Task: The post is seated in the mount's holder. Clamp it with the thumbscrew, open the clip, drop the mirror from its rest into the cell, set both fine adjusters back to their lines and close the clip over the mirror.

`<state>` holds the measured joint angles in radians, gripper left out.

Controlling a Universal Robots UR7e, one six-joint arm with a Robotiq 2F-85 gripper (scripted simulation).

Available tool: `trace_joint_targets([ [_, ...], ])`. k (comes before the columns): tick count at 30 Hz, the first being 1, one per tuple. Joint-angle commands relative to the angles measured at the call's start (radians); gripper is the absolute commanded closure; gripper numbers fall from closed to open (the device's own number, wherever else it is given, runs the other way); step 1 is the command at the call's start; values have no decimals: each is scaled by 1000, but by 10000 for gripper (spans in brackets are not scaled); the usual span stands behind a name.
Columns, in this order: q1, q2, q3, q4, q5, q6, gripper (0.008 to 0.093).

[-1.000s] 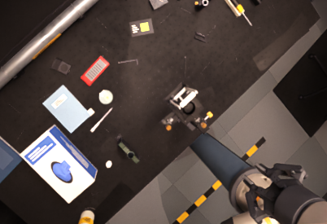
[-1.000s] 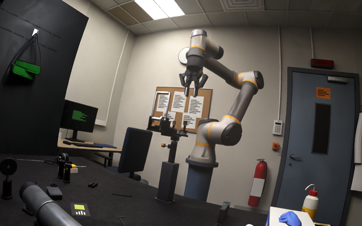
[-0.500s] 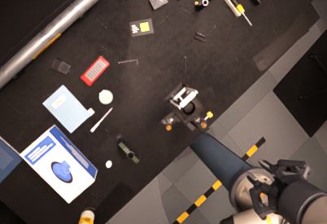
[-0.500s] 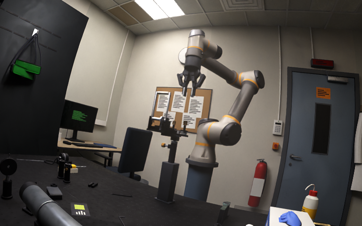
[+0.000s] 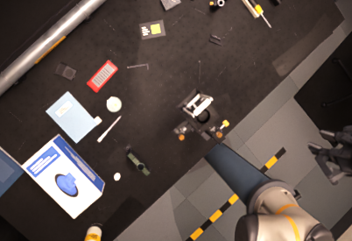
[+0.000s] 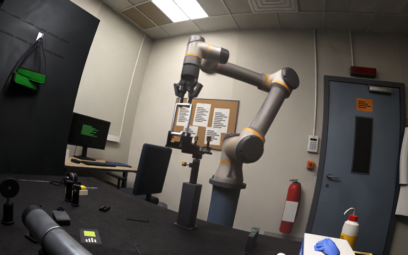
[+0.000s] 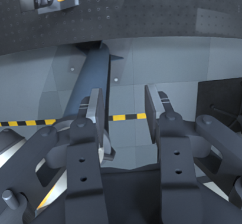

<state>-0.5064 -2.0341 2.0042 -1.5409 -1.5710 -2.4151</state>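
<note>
Near the black table's robot-side edge, the mirror mount (image 5: 199, 115) sits on its post (image 6: 194, 170), which rises from a square holder (image 6: 188, 204). The mount's metal clip (image 6: 179, 117) stands upright above the cell. Orange-tipped adjuster knobs (image 5: 224, 124) stick out of the mount's sides, and an orange thumbscrew (image 6: 183, 163) shows on the post. My gripper (image 6: 186, 94) hangs high above the mount and off to its side, over the floor; it is open and holds nothing (image 7: 124, 115). I cannot make out the mirror.
A white and blue glove box (image 5: 63, 175) sits at the table's corner. A long grey tube (image 5: 52, 33), a red block (image 5: 102, 76), a blue card (image 5: 71, 115) and small optics parts lie scattered over the table. My blue base column (image 5: 236, 169) stands beside the table.
</note>
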Motion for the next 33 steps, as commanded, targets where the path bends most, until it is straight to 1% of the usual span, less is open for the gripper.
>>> trace_joint_targets([
  [1, -15, 10, -6, -5, 0, -16, 634],
  [5, -75, 49, -27, -23, 0, -76, 634],
  [9, -107, 74, -42, -33, 0, -109, 634],
  [21, -121, 89, -51, -30, 2, -115, 634],
  [27, -133, 120, -66, 15, 15, -79, 634],
  [33, -156, 186, -98, 113, 43, 2, 634],
])
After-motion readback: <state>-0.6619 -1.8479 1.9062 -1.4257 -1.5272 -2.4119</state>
